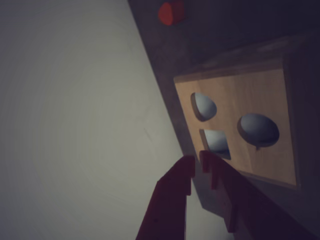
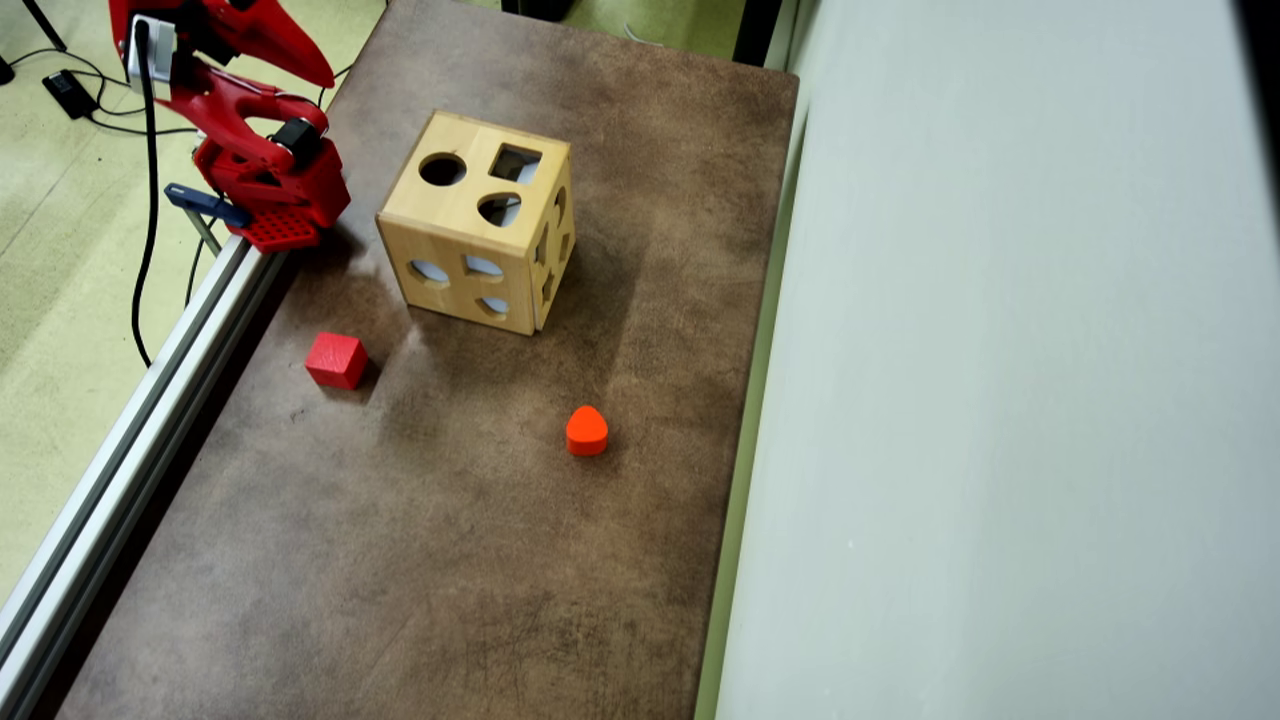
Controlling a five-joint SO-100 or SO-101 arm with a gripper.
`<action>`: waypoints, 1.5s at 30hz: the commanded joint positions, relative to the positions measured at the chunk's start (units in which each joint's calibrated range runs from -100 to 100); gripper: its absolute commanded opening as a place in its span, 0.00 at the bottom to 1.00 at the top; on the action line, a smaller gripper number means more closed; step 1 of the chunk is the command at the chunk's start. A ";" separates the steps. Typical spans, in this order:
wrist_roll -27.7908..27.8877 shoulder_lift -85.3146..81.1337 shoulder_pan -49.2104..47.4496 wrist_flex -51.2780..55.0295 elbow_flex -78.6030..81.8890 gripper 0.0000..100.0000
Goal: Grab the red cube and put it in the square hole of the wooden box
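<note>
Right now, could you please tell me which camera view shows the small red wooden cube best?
The overhead view shows the small red wooden cube best: whole, unobstructed, on the brown tabletop near the wooden box. The wrist view does not show it at all, only the box and an orange-red rounded block.

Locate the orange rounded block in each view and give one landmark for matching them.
Wrist view: the orange block sits at the top edge, above the wooden box, on the brown mat.
Overhead view: the orange block lies below the wooden box, slightly right, apart from it.
Shared landmark: the box's square hole in its top face.
</note>
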 commanded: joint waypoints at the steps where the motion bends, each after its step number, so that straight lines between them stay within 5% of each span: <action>1: 0.59 13.44 3.84 0.09 -5.13 0.03; 5: 3.76 19.22 8.30 0.09 -5.04 0.03; 15: 28.42 20.58 16.92 0.09 -2.63 0.03; 23: 41.32 19.56 27.54 -1.51 27.25 0.03; 36: 43.13 10.98 32.30 -39.55 65.80 0.03; 45: 42.34 11.06 37.35 -43.73 68.66 0.03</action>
